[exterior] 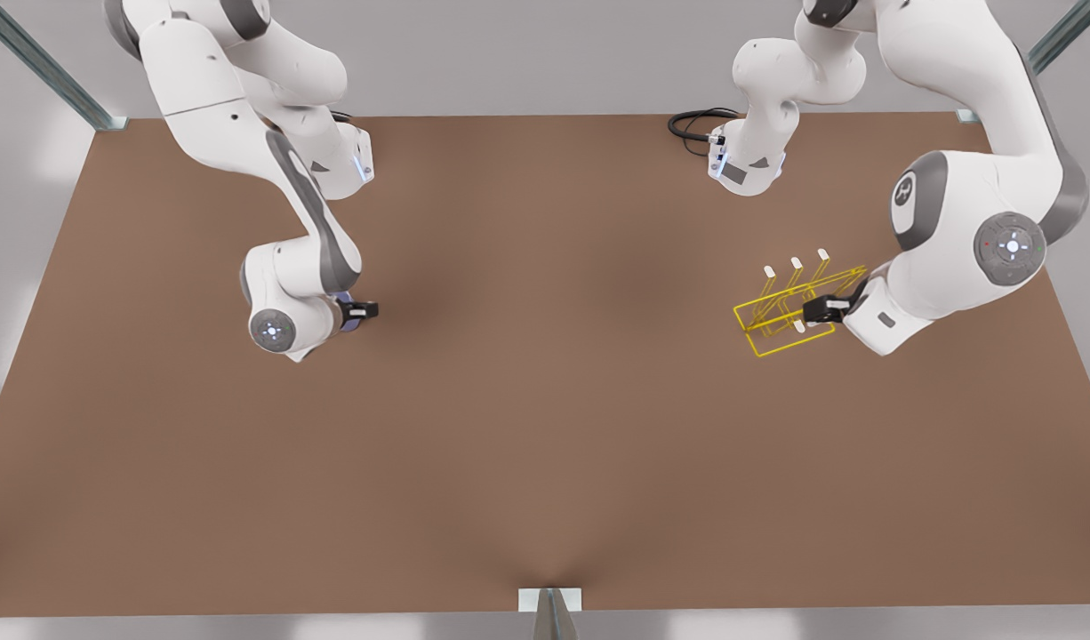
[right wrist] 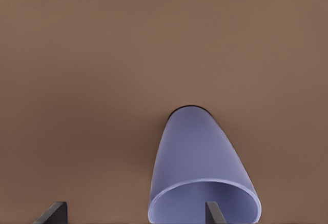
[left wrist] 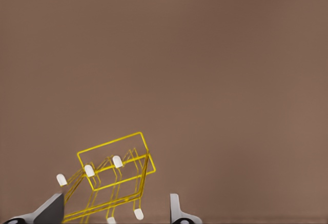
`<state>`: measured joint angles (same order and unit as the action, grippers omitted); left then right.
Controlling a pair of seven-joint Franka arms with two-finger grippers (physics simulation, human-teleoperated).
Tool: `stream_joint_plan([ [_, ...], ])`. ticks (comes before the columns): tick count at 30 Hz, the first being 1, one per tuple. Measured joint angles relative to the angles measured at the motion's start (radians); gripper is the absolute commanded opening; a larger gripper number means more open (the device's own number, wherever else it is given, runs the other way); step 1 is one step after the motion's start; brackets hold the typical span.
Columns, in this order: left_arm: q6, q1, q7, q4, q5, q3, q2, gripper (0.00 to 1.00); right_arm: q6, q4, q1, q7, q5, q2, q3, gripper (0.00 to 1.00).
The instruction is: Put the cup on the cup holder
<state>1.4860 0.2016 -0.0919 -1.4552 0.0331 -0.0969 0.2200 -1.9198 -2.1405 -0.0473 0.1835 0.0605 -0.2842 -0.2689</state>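
Observation:
The lavender-blue cup (right wrist: pixel 197 157) stands upright with its open mouth facing up. My right gripper (right wrist: pixel 133 215) is open: one finger (right wrist: pixel 212 212) is in the cup's mouth and the other stands well outside its wall. In the front view this gripper (exterior: pixel 364 311) is at the front view's left, and a sliver of the cup (exterior: pixel 350 324) shows under it. The yellow wire cup holder (exterior: pixel 789 307) with white-tipped prongs stands at the front view's right. My left gripper (exterior: pixel 825 309) is at its edge, open, with the cup holder (left wrist: pixel 115 165) partly between its fingers (left wrist: pixel 51 209).
The brown table (exterior: pixel 545 427) is bare across the middle and front. A black cable (exterior: pixel 698 123) lies at the back by one arm's base. Metal frame posts stand at the table's corners and front edge.

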Motion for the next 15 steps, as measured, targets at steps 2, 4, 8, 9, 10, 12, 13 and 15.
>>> stream_joint_plan([
  [2, -0.016, 0.005, 0.001, -0.003, 0.001, 0.004, 0.015, 1.0, -0.019, -0.007, -0.001, 0.004, -0.001, -0.003, 0.0, 1.0],
  [4, -0.032, 0.011, 0.001, -0.002, 0.005, 0.006, 0.023, 1.0, -0.034, -0.017, -0.002, 0.007, -0.006, -0.007, 0.001, 1.0],
  [8, -0.052, 0.013, 0.003, 0.002, 0.008, 0.008, 0.033, 1.0, -0.06, -0.027, -0.003, 0.012, -0.018, -0.023, 0.001, 0.86],
  [9, -0.055, 0.013, 0.003, 0.002, 0.009, 0.008, 0.034, 1.0, -0.068, -0.028, -0.004, 0.013, -0.021, -0.027, 0.001, 0.54],
  [10, -0.057, 0.013, 0.003, 0.002, 0.009, 0.008, 0.035, 1.0, -0.075, -0.029, -0.006, 0.014, -0.025, -0.03, 0.001, 0.25],
  [12, -0.061, 0.013, 0.003, 0.002, 0.01, 0.008, 0.036, 1.0, -0.087, -0.028, -0.008, 0.014, -0.028, -0.036, 0.001, 0.21],
  [13, -0.062, 0.013, 0.004, 0.002, 0.01, 0.008, 0.037, 1.0, -0.091, -0.026, -0.009, 0.012, -0.026, -0.039, 0.001, 0.21],
  [15, -0.065, 0.013, 0.004, 0.0, 0.01, 0.008, 0.042, 1.0, -0.099, -0.023, -0.009, 0.007, -0.017, -0.043, 0.001, 0.21],
])
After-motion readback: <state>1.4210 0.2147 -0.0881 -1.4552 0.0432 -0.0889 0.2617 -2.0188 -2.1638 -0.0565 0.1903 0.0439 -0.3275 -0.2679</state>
